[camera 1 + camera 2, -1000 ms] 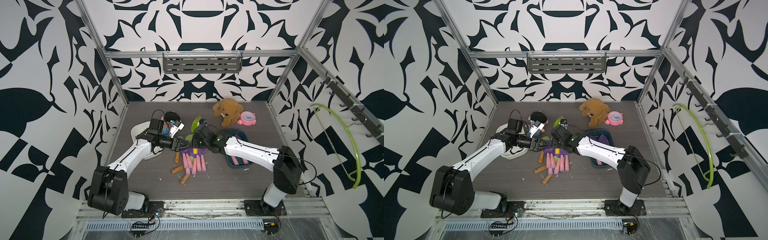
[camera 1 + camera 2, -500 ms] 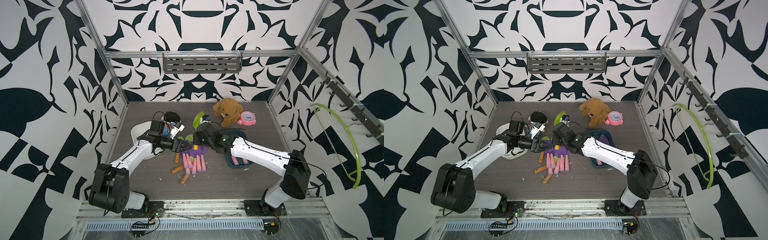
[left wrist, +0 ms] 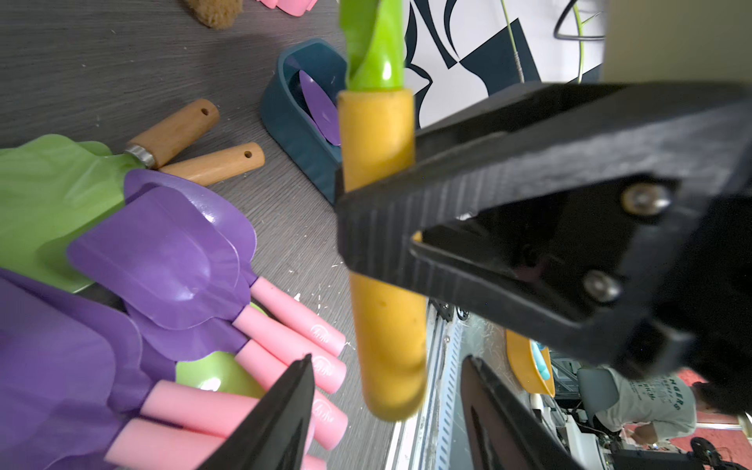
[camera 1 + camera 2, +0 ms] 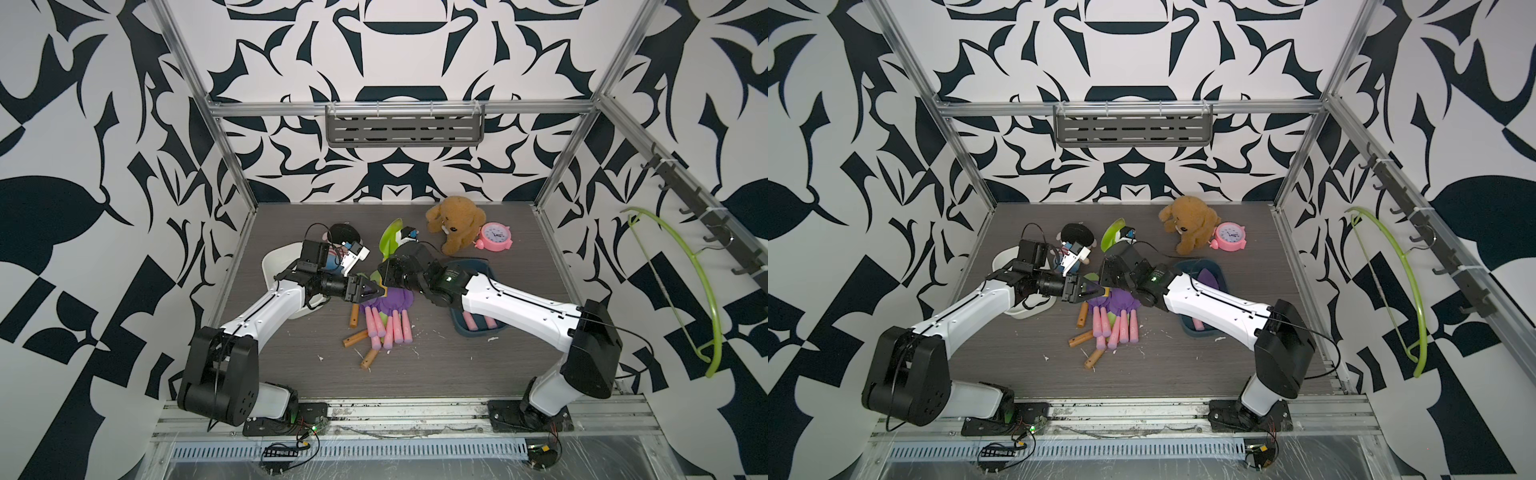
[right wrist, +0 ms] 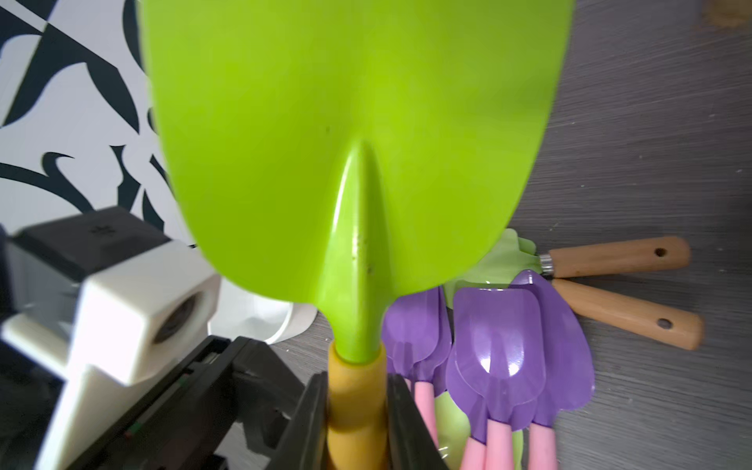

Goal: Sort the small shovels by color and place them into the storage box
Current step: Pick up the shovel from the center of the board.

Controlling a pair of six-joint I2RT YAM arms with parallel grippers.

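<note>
right fingers (image 5: 305,427) gripped yellow-handled green shovel (image 5: 358,122) | left fingers (image 3: 280,415) stood parted around its handle's free end

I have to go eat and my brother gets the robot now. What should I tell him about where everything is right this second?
The right gripper is shut on the yellow handle of a green shovel, held blade up off the table.
The left gripper is open, fingers either side of that handle's lower end, not gripping.
Done: the blue box holds at least two purple shovels.
Left: the pile of purple and wooden-handled green shovels on the table. What the white box holds cannot be told.
</note>
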